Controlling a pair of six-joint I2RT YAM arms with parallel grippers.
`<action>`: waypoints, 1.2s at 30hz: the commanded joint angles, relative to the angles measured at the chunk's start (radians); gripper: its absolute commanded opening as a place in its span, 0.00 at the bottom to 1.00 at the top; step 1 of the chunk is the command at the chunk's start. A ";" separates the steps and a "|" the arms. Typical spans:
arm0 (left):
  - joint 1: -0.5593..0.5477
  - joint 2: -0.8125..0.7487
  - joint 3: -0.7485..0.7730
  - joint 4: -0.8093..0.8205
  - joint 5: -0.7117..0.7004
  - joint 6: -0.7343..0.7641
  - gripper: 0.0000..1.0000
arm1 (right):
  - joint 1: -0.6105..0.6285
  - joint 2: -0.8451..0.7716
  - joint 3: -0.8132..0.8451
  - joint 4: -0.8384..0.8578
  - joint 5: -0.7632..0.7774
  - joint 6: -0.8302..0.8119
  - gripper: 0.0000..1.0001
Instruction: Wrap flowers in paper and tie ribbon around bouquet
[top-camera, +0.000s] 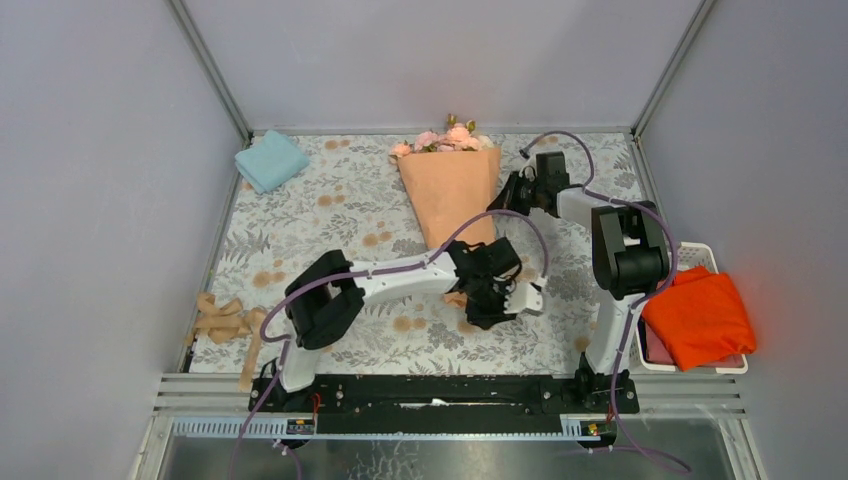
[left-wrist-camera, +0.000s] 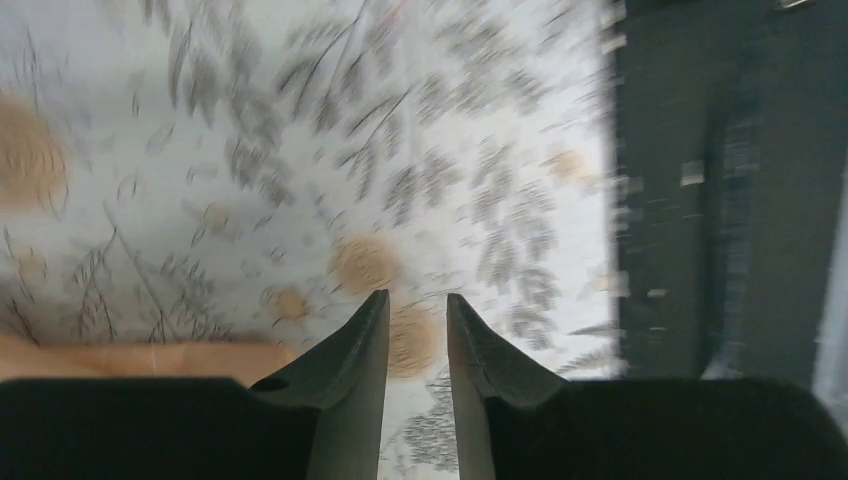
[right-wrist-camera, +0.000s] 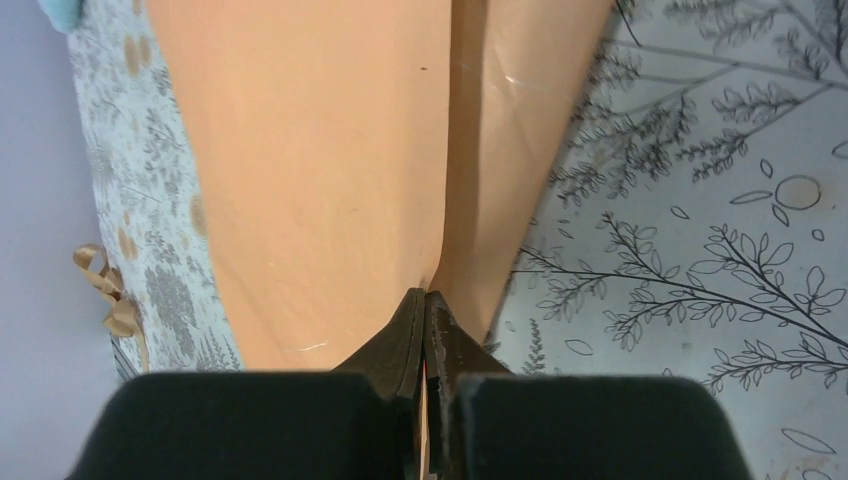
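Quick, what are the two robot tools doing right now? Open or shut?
Left tool: open, holding nothing.
Right tool: shut, pinching the edge of the paper.

Soft, even light fills all three views and shadows are faint. The left wrist view is smeared by motion blur, strongest at its right side. The right wrist view is sharp, with a small glint on the paper (right-wrist-camera: 330, 170).

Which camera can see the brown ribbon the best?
The top camera: the whole ribbon lies bunched at the left edge of the table. The right wrist view catches only a few loops beyond the paper. The left wrist view shows none of it.
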 joint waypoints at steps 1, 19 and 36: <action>-0.023 -0.016 0.205 -0.401 0.146 0.088 0.34 | -0.005 0.067 0.030 0.013 -0.004 -0.010 0.00; 0.179 -0.004 -0.147 0.383 -0.323 -0.081 0.35 | -0.004 0.061 0.032 -0.023 -0.011 -0.028 0.03; 0.165 -0.057 -0.214 0.318 -0.297 -0.075 0.43 | 0.098 -0.271 -0.181 -0.060 -0.117 -0.054 0.10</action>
